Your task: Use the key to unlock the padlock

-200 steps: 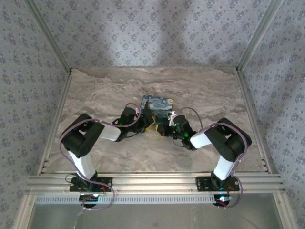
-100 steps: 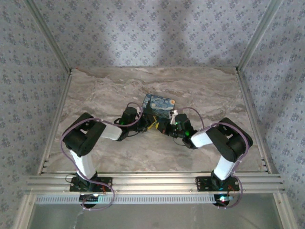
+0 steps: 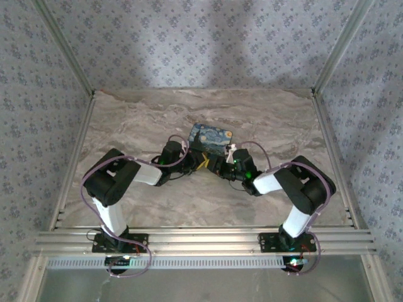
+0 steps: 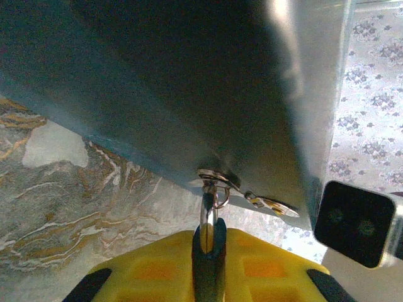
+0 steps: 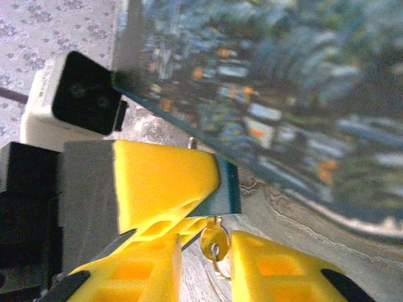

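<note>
Presently, at the middle of the veined grey marble-look table [image 3: 138, 119]:

Left gripper [image 4: 209, 238], yellow-fingered: clamped together on the small bluish-grey metal padlock [image 4: 208, 214]. Shackle hooked through a silvery ring [image 4: 214, 179] at the edge of the blue swirl-painted box [image 3: 211, 136]. Padlock therefore between the two arms, at the near side of the box, just left of the right gripper.

Right gripper [image 5: 206, 244], yellow-fingered: fingers apart, nothing visibly clamped. In the gap, a small round brass-yellow piece with a slot [image 5: 214, 242], hanging just below the padlock. Key head or lock cylinder, not to be told apart here.

Hazards, as judged:
- Closing off-centre on the brass piece, knocking it aside or twisting it out of line.
- Padlock swivelling on the ring under a sideways push and slipping within the left fingers.
- Light box dragged or tipped by any pull through the ring.
- Two sets of fingers, close together, fouling one another.

Markings: no brand, label or legible writing. Box face printed with a swirl painting, blurred in the right wrist view.
</note>
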You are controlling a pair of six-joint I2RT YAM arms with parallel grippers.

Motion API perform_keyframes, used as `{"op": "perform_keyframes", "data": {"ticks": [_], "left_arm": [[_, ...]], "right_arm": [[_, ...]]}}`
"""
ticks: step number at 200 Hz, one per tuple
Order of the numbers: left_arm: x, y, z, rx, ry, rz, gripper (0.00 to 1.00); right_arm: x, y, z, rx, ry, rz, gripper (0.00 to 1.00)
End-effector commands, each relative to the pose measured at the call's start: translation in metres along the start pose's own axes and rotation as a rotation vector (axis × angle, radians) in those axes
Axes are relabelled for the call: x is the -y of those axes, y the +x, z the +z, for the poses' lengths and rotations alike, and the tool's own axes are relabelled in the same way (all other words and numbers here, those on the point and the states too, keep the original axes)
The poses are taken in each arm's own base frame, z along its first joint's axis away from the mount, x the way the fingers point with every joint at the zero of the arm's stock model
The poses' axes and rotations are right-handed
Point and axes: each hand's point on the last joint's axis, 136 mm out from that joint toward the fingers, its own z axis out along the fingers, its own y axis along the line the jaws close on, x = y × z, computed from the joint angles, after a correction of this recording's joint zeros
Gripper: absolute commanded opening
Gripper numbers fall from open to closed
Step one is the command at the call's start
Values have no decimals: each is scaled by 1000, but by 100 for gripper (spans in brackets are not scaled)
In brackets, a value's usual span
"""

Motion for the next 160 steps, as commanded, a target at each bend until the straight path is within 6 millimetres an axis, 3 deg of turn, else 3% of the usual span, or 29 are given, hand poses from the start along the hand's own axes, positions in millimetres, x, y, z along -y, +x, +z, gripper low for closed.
{"op": "perform_keyframes", "data": {"ticks": [1,34,61,103,144,160], "left_arm": [[11,0,-2,11,17,3,13],[16,-2,-4,19,28,-11,10],[22,-3,-6,22,36,-35,7],[31,-2,-10,14,33,-68,2],[38,-2,-16,14,29,-78,0],[40,-1,-16,12,33,-82,0]], "right_arm": [[-14,-15,-12,56,-34,-45,31],[-4,-18,-30,67,69,-150,43],[-8,-25,-49,91,161,-356,54],[-31,-28,-68,127,264,-860,75],[-47,-8,-62,137,295,-1423,78],[-45,0,-55,126,293,-1551,78]]}}
